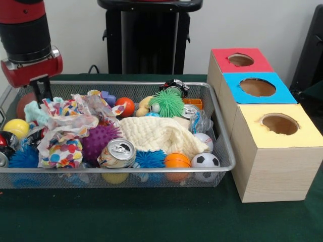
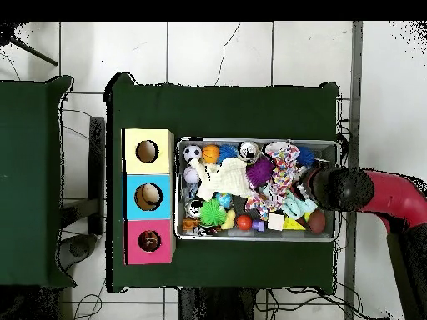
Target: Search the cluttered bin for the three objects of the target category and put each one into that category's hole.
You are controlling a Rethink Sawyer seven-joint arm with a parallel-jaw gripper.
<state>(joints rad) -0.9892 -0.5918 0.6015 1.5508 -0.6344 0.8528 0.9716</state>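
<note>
three boxes [image 1: 262,116] stand in a row just beside the bin [image 1: 222,146].

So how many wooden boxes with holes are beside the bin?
3, in a row beside the bin: red-topped box farthest back, blue-topped box in the middle, yellow-topped box nearest the camera.

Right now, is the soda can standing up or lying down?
Standing up. The soda can stands upright in the bin, its silver top facing up.

Probably a robotics lab: a green-clothed bench [image 2: 225,108] on pale floor tiles [image 2: 217,50] (loose cables [image 2: 79,310] trail across them), a black pedestal [image 1: 149,38], and three colour-topped wooden boxes [image 1: 267,151].
</note>
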